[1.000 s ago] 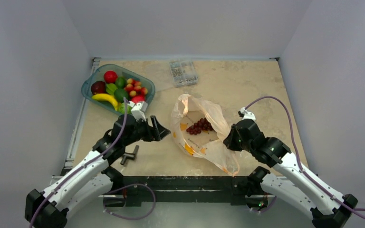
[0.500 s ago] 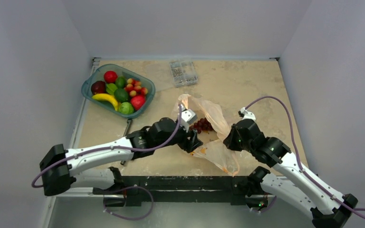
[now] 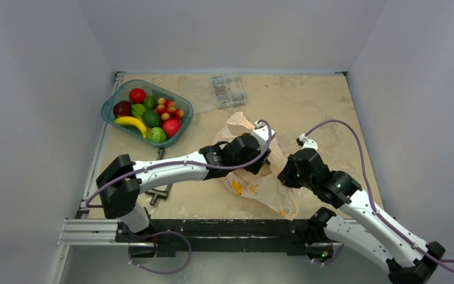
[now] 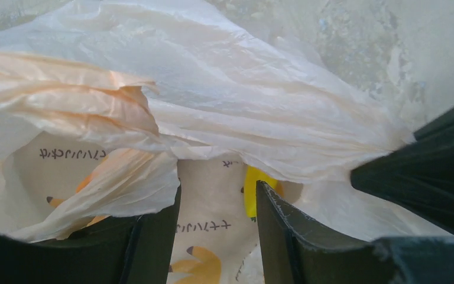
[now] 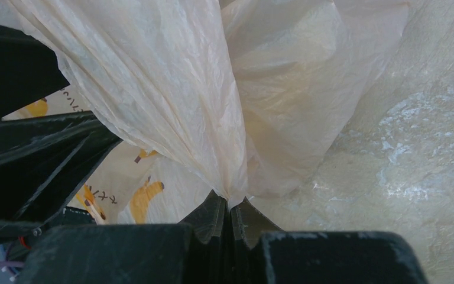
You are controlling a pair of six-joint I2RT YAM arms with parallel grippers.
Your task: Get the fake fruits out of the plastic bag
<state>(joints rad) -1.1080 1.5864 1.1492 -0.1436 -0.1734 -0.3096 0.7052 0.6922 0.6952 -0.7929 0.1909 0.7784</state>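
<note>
The plastic bag [image 3: 254,184] lies crumpled at the table's middle, pale orange with banana print. My left gripper [image 3: 262,158] reaches into its mouth. In the left wrist view the left gripper [image 4: 216,204] is open, jaws apart over the printed bag [image 4: 242,100] floor with nothing between them. A bag fold drapes over its left finger [image 4: 153,236]. My right gripper [image 3: 285,173] is shut on the bag's right edge, the film [image 5: 171,89] bunched where the right gripper [image 5: 230,204] pinches it. Several fake fruits [image 3: 151,112] lie in the teal tray. A bit of a yellow fruit shows inside the bag.
The teal tray [image 3: 107,108] stands at the back left. A clear box of small parts [image 3: 227,90] sits at the back centre. A grey metal clamp [image 3: 161,192] lies near the front left, beside the left arm. Grey walls enclose the table.
My left arm has swung right from beside the tray into the bag's mouth, covering the dark red grape cluster, and its jaws have narrowed. The right gripper has kept its hold on the bag.
</note>
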